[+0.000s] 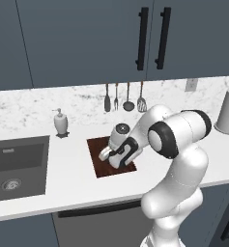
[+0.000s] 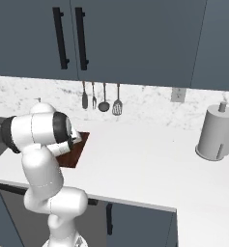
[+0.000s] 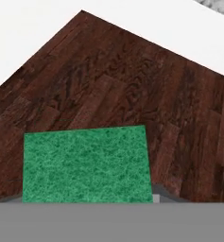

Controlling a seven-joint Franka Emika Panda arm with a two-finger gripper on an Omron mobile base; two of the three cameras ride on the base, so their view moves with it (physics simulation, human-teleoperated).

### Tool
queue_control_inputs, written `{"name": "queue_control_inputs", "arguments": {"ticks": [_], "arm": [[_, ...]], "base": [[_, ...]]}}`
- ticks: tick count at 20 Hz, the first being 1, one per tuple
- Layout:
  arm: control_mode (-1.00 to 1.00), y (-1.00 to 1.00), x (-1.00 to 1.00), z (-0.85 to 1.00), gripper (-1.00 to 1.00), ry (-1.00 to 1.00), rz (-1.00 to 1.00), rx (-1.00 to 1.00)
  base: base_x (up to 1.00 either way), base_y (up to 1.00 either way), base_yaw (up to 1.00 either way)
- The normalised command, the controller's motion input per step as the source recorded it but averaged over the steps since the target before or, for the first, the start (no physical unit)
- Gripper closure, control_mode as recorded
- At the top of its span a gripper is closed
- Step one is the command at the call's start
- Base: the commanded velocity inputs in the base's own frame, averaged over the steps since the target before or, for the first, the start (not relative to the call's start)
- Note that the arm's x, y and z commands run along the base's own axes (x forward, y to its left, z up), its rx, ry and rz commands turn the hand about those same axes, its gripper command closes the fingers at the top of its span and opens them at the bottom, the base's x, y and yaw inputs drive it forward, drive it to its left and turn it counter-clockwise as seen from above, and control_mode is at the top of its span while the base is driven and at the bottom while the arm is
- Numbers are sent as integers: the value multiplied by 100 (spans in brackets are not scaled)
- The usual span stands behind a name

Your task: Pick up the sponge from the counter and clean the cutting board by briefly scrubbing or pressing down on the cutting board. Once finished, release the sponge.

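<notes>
The green sponge [image 3: 85, 163] sits low in the hand view, right where my fingertips rise, and it hides them. Behind and around it spreads the dark reddish-brown cutting board [image 3: 132, 94], with white counter [image 3: 28, 28] beyond its edges. In the left base view my gripper [image 1: 106, 155] is bent down low over the cutting board [image 1: 97, 146], shut on the sponge. The board lies on the counter [image 1: 67, 181] to the right of the sink. In the right base view the arm covers most of the cutting board [image 2: 73, 155].
A dark sink basin [image 1: 14, 166] lies to the left of the board, with a soap dispenser [image 1: 61, 121] behind it. Utensils [image 1: 123, 99] hang on the backsplash. A paper towel holder [image 2: 216, 132] stands far right. Cabinets hang above.
</notes>
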Motion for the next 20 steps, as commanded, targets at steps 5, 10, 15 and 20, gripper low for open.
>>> {"name": "queue_control_inputs", "arguments": {"ticks": [5,10,15,20], "arm": [[-100,-4,-54,-14,100,-1,0,1],[-100,0,44,-51,100,-10,0,-4],[-100,0,66,-50,100,-4,0,-3],[-100,0,13,-55,100,-4,0,-1]], "base": [[0,0,0],[0,0,0],[0,0,0],[0,0,0]]}}
